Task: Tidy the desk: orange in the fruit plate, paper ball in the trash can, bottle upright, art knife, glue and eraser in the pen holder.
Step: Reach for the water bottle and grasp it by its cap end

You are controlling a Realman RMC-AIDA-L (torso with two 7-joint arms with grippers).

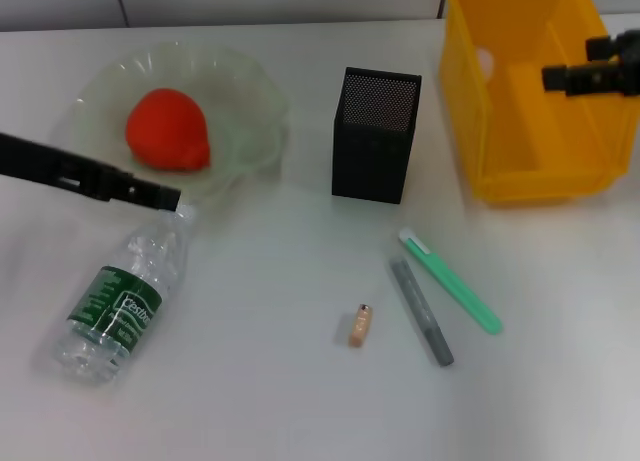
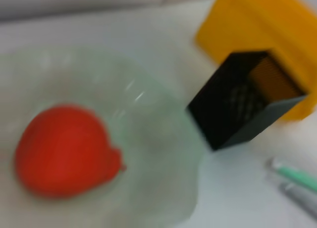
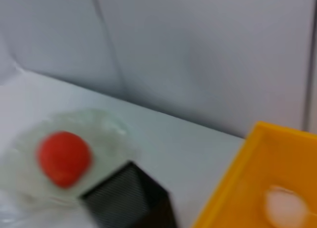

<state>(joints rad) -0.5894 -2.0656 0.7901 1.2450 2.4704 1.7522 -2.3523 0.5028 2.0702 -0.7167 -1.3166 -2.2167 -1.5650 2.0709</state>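
Note:
The orange [image 1: 167,129] [image 2: 64,151] [image 3: 64,158] rests in the fruit plate [image 1: 250,86] [image 2: 168,139]. Lying on its side in front of the plate is the bottle [image 1: 118,299], cap end toward the plate. My left gripper [image 1: 165,194] hovers over that cap end. My right gripper [image 1: 553,78] hangs above the yellow trash can [image 1: 530,171] [image 3: 233,198], where the paper ball [image 3: 285,205] [image 1: 486,59] lies inside. The black mesh pen holder [image 1: 375,141] [image 2: 245,102] stands mid-table. In front of it lie the eraser [image 1: 360,326], a grey glue stick [image 1: 422,311] and the green art knife [image 1: 452,283].
A pale wall [image 3: 198,55] runs behind the table's far edge. The trash can stands close to the right of the pen holder. Bare white tabletop [image 1: 260,381] stretches between the bottle and the eraser.

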